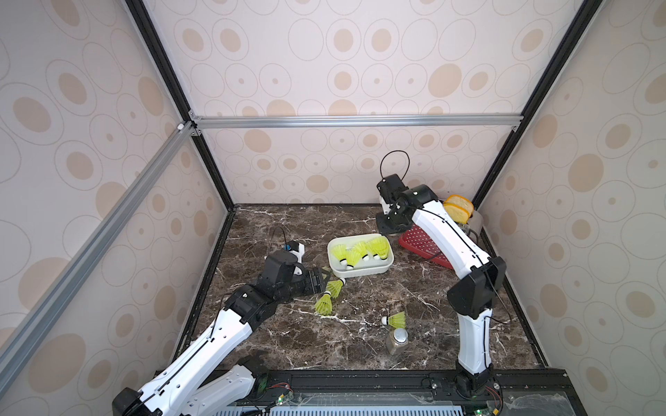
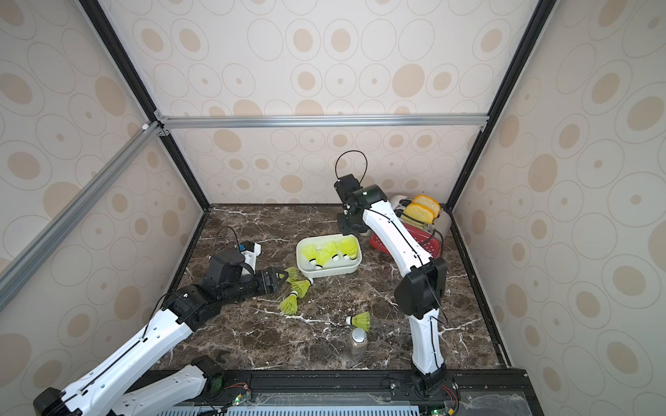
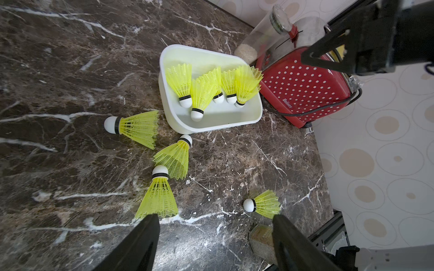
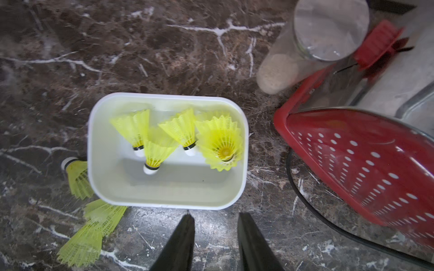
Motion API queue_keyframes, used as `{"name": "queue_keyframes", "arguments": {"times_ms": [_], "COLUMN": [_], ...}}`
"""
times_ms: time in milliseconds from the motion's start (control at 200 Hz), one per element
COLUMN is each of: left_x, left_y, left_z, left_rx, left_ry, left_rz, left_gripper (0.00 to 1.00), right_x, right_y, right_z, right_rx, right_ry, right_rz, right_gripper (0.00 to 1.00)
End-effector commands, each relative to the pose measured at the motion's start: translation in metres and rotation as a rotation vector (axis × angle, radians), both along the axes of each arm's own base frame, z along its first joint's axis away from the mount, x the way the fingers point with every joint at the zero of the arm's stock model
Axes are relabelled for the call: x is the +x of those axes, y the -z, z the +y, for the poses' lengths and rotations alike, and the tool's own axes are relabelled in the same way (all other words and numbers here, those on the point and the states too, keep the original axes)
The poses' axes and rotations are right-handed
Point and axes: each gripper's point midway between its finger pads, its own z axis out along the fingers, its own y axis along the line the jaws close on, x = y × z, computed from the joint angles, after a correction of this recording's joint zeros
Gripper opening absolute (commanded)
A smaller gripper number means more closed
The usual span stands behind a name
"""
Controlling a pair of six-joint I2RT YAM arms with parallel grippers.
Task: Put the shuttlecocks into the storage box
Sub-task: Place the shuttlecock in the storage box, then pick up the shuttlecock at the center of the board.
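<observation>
Shuttlecocks in storage box: axes front-to-back, tips frontward | left fingers parted, empty | right fingers parted, empty

The dark marble tabletop carries the white storage box, four loose shuttlecocks lying on their sides, a red dotted toaster and a small jar.

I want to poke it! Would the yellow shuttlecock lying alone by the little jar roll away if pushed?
Probably it would roll in a curve, not straight: the shuttlecock lies on its side, and its skirt is wider than its white tip. It likely weighs very little, since the skirt is open mesh. That mesh may squash under a hard pinch.
</observation>
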Motion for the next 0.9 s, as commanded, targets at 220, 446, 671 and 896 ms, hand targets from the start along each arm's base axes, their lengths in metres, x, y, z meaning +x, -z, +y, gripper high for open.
{"name": "queue_keyframes", "arguments": {"times_ms": [220, 446, 671, 896], "left_x": [-0.053, -0.087, -0.098, -0.093], "left_y": [0.001, 0.015, 0.02, 0.019], "left_z": [0.041, 0.059, 0.058, 0.048], "left_rx": [0.057, 0.08, 0.062, 0.052], "left_ry": [-0.029, -0.01, 0.022, 0.06], "left_rz": [0.044, 0.097, 0.106, 0.106], "left_gripper": [0.79, 0.78, 0.77, 0.78], "right_x": [-0.11, -0.152, -0.187, -0.198], "right_y": [0.048, 0.09, 0.123, 0.143], "right_z": [0.053, 0.022, -0.013, -0.025], "right_rx": [-0.047, -0.127, -0.195, -0.318], "right_ry": [-0.442, -0.504, -0.738, -0.807], "right_rz": [-0.055, 0.006, 0.015, 0.215], "right_gripper": [0.39, 0.39, 0.43, 0.43]}}
